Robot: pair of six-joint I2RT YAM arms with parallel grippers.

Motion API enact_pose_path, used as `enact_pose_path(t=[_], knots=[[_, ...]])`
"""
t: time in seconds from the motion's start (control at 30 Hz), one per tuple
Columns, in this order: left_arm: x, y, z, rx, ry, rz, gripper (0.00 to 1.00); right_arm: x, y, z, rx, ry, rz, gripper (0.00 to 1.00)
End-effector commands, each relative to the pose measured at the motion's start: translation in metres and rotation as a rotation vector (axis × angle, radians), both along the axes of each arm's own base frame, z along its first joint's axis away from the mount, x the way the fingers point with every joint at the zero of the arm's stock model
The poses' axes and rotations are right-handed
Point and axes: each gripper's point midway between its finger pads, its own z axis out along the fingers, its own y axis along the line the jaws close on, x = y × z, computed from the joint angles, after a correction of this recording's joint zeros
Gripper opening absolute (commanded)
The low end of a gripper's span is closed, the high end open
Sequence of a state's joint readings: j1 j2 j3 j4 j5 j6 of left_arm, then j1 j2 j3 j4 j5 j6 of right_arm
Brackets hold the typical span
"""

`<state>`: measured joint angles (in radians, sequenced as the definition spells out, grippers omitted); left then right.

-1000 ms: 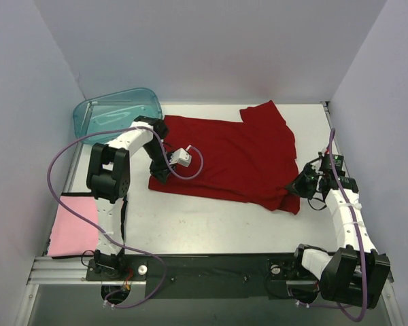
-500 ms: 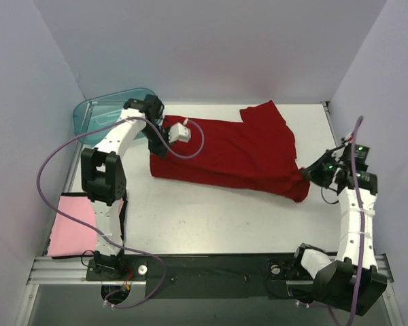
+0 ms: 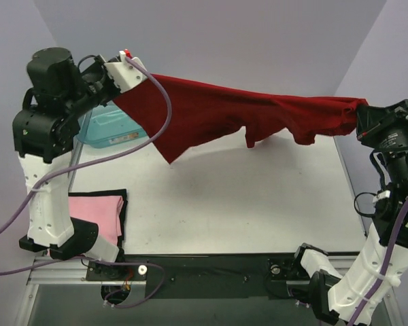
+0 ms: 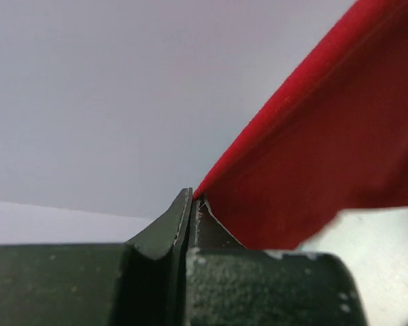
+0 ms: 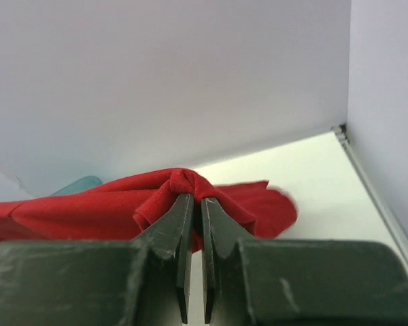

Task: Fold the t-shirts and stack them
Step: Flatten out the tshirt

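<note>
The dark red t-shirt (image 3: 217,109) hangs stretched in the air between both raised arms, high above the white table (image 3: 245,204). My left gripper (image 3: 120,89) is shut on its left end; in the left wrist view (image 4: 192,204) the cloth (image 4: 326,149) runs up and right from the closed jaws. My right gripper (image 3: 358,114) is shut on the bunched right end, seen in the right wrist view (image 5: 196,204) with red cloth (image 5: 88,207) folded over the tips. The pale pink t-shirt (image 3: 95,214) lies folded at the table's near left.
A translucent teal tub (image 3: 109,125) sits at the back left behind the left arm; its edge shows in the right wrist view (image 5: 78,185). Grey walls close the back and both sides. A purple cable loops down from the left arm (image 3: 163,115).
Both arms have lifted the dark red t-shirt off the table and pulled it taut in the air. The folded pink shirt now shows less fully.
</note>
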<state>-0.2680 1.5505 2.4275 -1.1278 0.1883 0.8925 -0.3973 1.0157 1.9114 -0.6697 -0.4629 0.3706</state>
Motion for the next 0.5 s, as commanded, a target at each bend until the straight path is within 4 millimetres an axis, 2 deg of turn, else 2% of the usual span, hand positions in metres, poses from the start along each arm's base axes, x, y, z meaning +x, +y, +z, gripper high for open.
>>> enact_pose_path(t=[0.0, 0.07, 0.17, 0.23, 0.3, 0.37, 0.47], knots=[[-0.004, 0.023, 0.047, -0.019, -0.155, 0.148, 0.0, -0.012, -0.02, 0.02, -0.09, -0.034, -0.128, 0.0], [-0.009, 0.021, 0.048, -0.009, -0.161, 0.135, 0.0, -0.019, -0.023, 0.025, -0.108, -0.042, -0.157, 0.0], [-0.014, 0.024, 0.044, -0.004, -0.148, 0.154, 0.0, -0.031, -0.008, 0.035, -0.144, -0.084, -0.106, 0.0], [-0.017, 0.028, 0.054, -0.034, -0.172, 0.174, 0.0, -0.045, -0.003, 0.044, -0.191, -0.118, -0.104, 0.0], [-0.018, 0.035, 0.067, -0.049, -0.217, 0.21, 0.0, -0.056, -0.008, 0.049, -0.223, -0.138, -0.149, 0.0], [-0.014, 0.038, 0.069, -0.044, -0.23, 0.234, 0.0, -0.059, -0.013, 0.048, -0.246, -0.133, -0.177, 0.0], [-0.009, 0.036, 0.065, -0.066, -0.214, 0.242, 0.0, -0.051, -0.009, 0.04, -0.241, -0.11, -0.137, 0.0]])
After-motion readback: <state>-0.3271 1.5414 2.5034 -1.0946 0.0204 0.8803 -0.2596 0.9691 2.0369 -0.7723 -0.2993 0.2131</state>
